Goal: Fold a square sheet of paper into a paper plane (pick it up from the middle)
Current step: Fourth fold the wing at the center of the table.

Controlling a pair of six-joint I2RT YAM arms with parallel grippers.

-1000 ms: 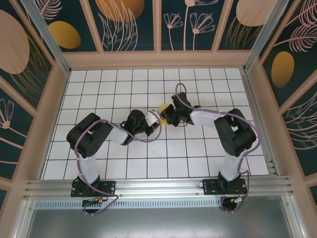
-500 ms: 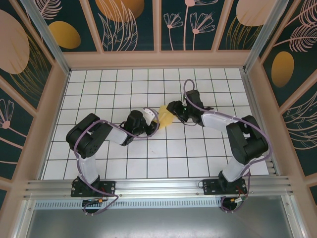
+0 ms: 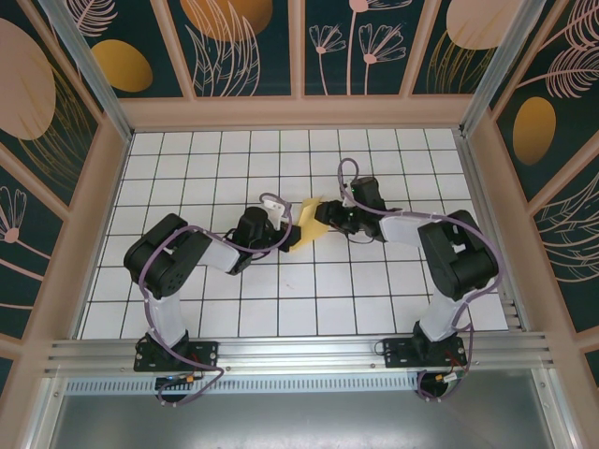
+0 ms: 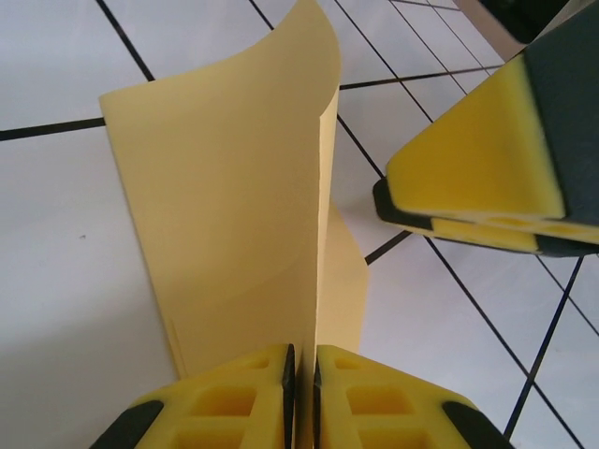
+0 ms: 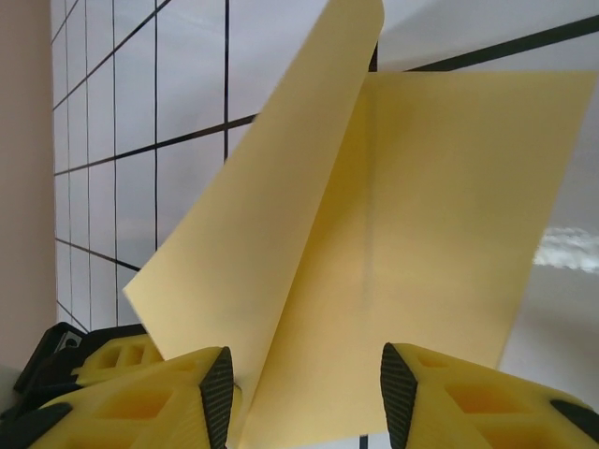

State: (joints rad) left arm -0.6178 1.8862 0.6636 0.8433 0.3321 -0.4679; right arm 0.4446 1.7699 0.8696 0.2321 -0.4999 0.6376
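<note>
**Folded sheet pinched in left claw; right claw agape around it**

Left claw (image 4: 301, 360): the pads are pressed together with only a hairline gap, and the yellow paper sheet (image 4: 234, 206) is clamped in that gap. The sheet stands up from the pads as two flaps meeting along a crease. The broad flap is on the left with a curled top corner, and a narrower flap sits behind it to the right. The clamped edge is hidden behind the pads and cut off by the bottom of the frame.

Right claw (image 5: 304, 374): the fingers are well apart, with the sheet running between them. No pinch is visible. I cannot tell whether either pad brushes the paper. From this wrist, one flap tilts left over the other, and a faint crease line runs down the flatter flap. The left claw's yellow pad pokes in at bottom left, partly hidden by the right claw's own finger.

Top view: both claws meet near the middle of the white-tiled table (image 3: 374, 299). The sheet shows as a yellow wedge between them, and much of it is covered by the claws. Sheet-to-table contact cannot be told from any view. The number of folds is not readable.
</note>
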